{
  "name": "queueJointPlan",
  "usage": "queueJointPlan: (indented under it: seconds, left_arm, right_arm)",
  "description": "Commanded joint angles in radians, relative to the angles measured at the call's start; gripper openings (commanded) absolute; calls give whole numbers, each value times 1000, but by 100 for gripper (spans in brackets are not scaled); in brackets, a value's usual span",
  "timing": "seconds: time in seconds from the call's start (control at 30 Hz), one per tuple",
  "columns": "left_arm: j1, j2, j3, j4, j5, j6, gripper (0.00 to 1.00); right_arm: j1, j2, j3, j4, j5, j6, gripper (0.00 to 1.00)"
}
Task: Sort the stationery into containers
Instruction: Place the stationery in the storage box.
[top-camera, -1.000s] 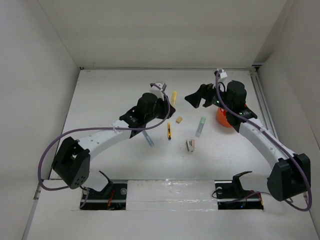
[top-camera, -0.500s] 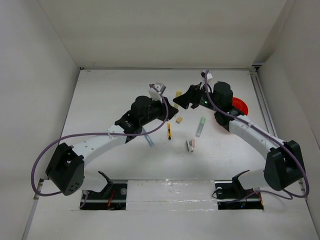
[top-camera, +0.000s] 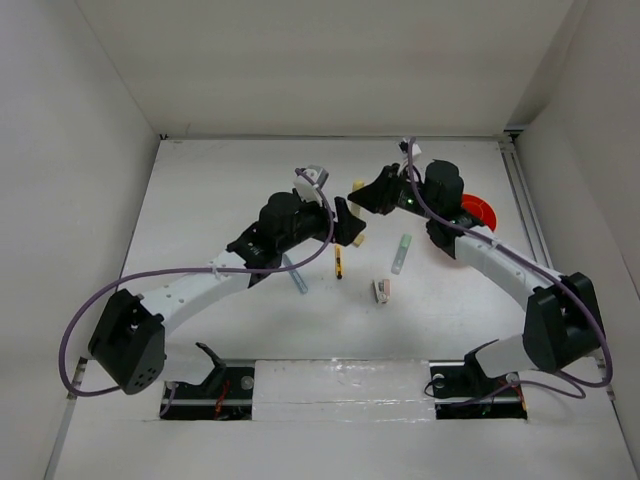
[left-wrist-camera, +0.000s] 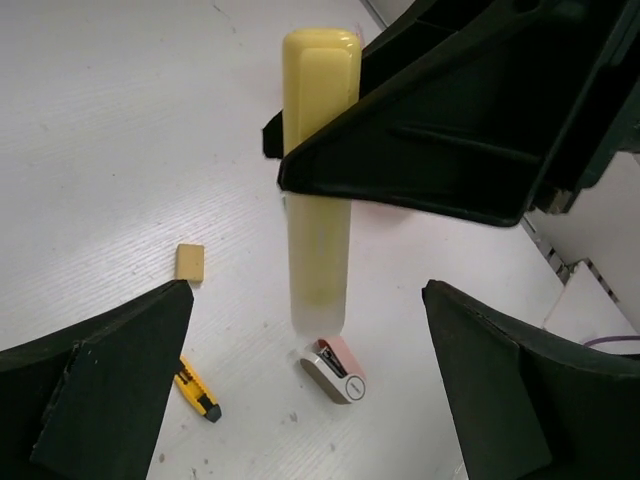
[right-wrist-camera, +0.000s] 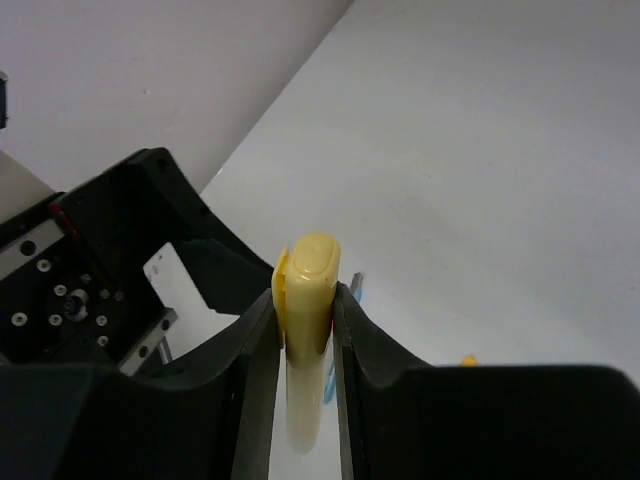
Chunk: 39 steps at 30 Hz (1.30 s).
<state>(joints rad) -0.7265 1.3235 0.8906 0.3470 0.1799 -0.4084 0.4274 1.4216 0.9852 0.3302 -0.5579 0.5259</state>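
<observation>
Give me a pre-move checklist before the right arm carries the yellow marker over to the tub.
1. Right gripper clamped on the pale yellow marker: ok.
2. Left gripper open, not touching the marker: ok.
3. Left gripper backed away from the marker: not ok, it sits either side of it.
4. Orange tub located: ok, partly hidden.
5. Free compartment in the tub: cannot tell.
</observation>
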Motion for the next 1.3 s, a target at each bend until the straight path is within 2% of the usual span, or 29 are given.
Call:
queueJointPlan:
  seconds: [0.0, 0.27, 0.43, 0.67, 0.77, 1.07, 1.27]
  left_arm:
    - [-1, -78, -4, 18, -31, -21, 100]
    - [-10, -185, -76, 6, -101, -78, 100]
    - [-71, -185, -52, -45, -198, -69, 100]
    - [-82, -173, -41, -54, -198, -69, 100]
    - [-91, -173, -50, -30, -189, -69, 100]
    - [-91, -162, -51, -20, -160, -69, 100]
    - [-91, -162, -51, -11, -140, -69, 100]
  right_arm:
    - [-76, -1, 23, 104, -31, -58, 0]
    - [-324, -85, -13, 145, 42, -300, 0]
    - [-423, -110, -33, 109, 274, -349, 0]
    - [-456, -144, -83, 96, 555, -349, 0]
    - [-510, -144, -92, 96, 569, -349, 0]
    - [-546, -87, -123, 128, 602, -331, 0]
    - [-575, -20, -167, 205, 550, -299, 0]
